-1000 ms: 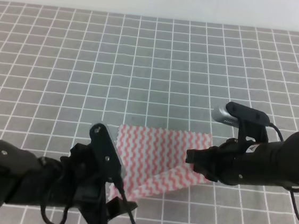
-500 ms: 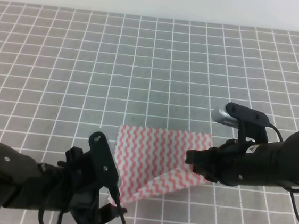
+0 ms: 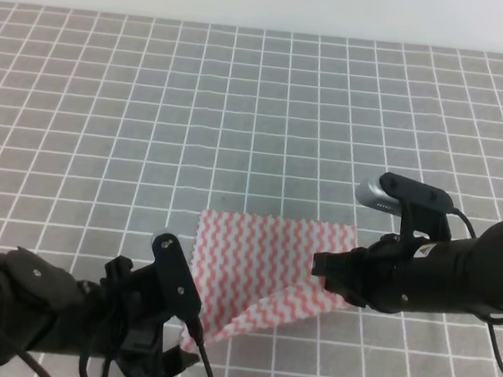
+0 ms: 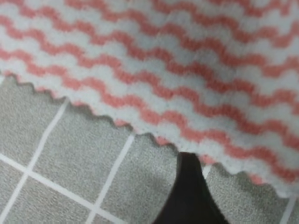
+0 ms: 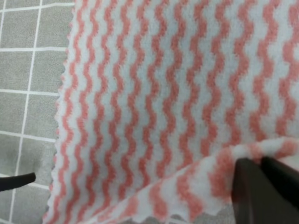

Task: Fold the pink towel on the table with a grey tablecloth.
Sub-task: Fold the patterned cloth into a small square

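Folding is underway: the right gripper (image 5: 254, 179) pinches the towel (image 3: 268, 249) corner, the left gripper's (image 3: 182, 348) grip unreadable; next, carry that corner across.

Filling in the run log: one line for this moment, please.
pink towel: partly folded, near edge lifted | right gripper: shut on towel corner | left gripper: at near edge, grip unclear | grey tablecloth

A white strip (image 3: 271, 0) is seen across the whole top of the high view; it is plain and evenly lit, with no mark or seam to be made out; its lower border runs straight and level from side to side; whether it is a wall or a backdrop cannot be told.
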Motion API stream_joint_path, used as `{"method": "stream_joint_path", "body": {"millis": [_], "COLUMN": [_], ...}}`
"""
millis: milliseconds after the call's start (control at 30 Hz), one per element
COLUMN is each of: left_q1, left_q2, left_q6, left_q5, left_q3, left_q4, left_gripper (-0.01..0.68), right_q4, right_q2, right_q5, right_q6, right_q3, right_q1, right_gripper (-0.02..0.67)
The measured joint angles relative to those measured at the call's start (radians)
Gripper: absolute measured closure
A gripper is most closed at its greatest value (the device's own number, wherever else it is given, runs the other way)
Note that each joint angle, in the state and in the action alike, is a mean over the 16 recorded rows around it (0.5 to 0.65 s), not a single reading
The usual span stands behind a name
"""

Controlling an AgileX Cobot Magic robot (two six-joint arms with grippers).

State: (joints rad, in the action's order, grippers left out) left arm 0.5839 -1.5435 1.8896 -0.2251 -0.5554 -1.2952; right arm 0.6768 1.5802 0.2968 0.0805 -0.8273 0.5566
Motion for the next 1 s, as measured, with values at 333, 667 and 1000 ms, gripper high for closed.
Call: {"method": "stream_joint_path", "body": {"millis": [333, 667, 1000], "left_q1": [0.0, 0.0, 0.0], "left_q2": [-0.006, -0.009, -0.01], "left_q6": [0.059, 0.089, 0.134], "left_q5": [0.019, 0.027, 0.034], "left_q3": [0.0, -0.001, -0.023], "left_q4": [-0.006, -0.007, -0.031], "left_gripper": [0.266, 0.423, 0.614], "right_q4": [0.0, 0.0, 0.0], "right_q2": [0.0, 0.0, 0.0], "right_q5": [0.002, 0.008, 0.007], "right_q6": [0.001, 0.001, 0.0], "right_q3": [0.0, 0.0, 0.0], "right_q1": [0.0, 0.0, 0.0], "right_gripper": [0.664, 0.664, 0.664]}}
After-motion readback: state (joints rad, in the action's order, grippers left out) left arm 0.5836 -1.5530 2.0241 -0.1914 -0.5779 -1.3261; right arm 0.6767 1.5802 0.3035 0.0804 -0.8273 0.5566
